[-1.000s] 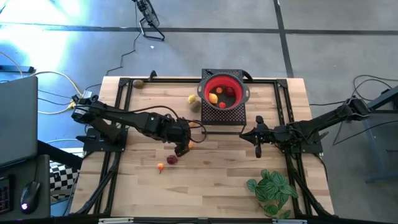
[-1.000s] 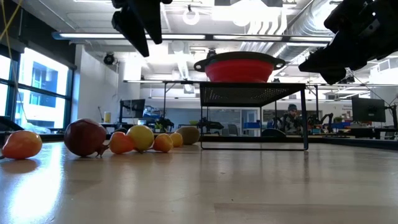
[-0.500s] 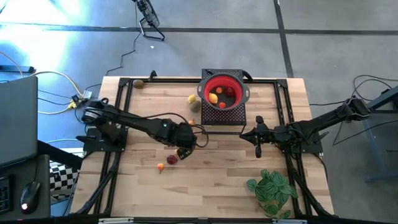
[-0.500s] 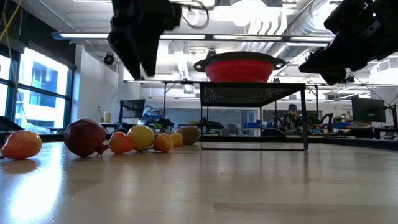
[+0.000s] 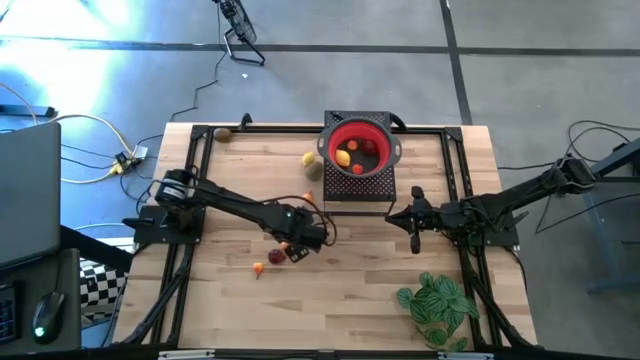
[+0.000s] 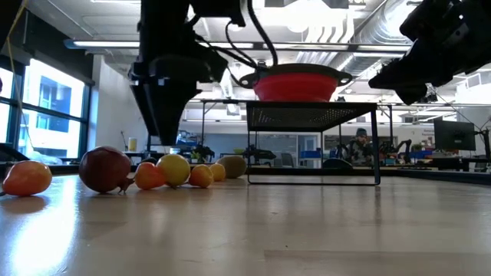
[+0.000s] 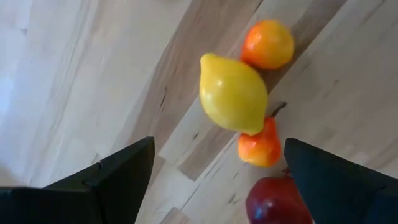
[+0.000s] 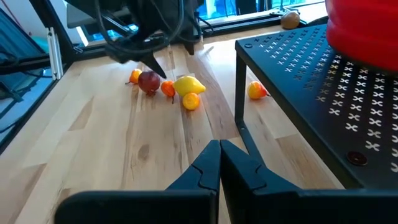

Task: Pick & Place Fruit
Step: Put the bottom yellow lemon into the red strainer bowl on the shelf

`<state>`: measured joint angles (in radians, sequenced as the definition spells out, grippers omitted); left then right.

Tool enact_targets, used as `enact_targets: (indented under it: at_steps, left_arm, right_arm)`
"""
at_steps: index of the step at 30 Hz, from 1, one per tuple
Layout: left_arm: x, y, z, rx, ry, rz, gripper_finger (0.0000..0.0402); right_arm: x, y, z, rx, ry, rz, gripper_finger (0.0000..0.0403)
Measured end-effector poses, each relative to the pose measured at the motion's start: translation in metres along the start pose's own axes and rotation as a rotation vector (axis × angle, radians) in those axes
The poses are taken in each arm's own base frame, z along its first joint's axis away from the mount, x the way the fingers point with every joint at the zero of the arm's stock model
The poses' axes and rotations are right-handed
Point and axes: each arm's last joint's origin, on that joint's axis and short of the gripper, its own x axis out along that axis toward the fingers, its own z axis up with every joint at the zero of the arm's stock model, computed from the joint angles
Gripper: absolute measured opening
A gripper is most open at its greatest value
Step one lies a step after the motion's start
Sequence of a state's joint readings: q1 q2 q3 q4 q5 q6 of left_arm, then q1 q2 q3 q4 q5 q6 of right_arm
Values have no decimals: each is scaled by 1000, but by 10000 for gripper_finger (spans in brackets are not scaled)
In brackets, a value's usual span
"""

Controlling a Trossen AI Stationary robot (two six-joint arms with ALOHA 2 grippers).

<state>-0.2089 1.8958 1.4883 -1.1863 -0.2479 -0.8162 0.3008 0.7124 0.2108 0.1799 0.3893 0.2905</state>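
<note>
Several small fruits lie on the wooden table. In the left wrist view they are a yellow lemon (image 7: 233,93), an orange one (image 7: 268,43), a small orange pear (image 7: 260,146) and a dark red one (image 7: 277,202). My left gripper (image 7: 217,149) hangs open above this cluster, pointing steeply down and touching nothing; the low view shows the left gripper (image 6: 165,100) just over the fruit. My right gripper (image 8: 219,158) waits shut at mid right, clear of the table. A red bowl (image 5: 358,150) with fruit in it sits on a black perforated stand (image 5: 360,185).
A yellow fruit (image 5: 309,158) lies left of the bowl, and a brownish-green one (image 5: 223,135) near the far left corner. A small orange fruit (image 5: 258,268) lies nearer the front. A green leafy plant (image 5: 437,305) sits at the near right. Black frame rails run along the table's sides.
My left gripper has come down toward the cluster of fruit, shifting a little toward the table's right and near edges. It has tipped to point more steeply down, with its fingers still open. The fruit has not moved.
</note>
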Motion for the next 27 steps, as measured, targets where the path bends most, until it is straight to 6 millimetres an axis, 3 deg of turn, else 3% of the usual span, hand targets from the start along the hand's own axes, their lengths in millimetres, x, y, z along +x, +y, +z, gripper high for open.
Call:
enact_targets:
  at_steps: [19,27]
  left_arm:
    - [12,6,22,-12,-19,-66,351]
    - [27,-2,23,66,33,-88,351]
  right_arm:
    - [0,0,0,2,-3,1,2]
    - [0,0,0,2,-3,1,2]
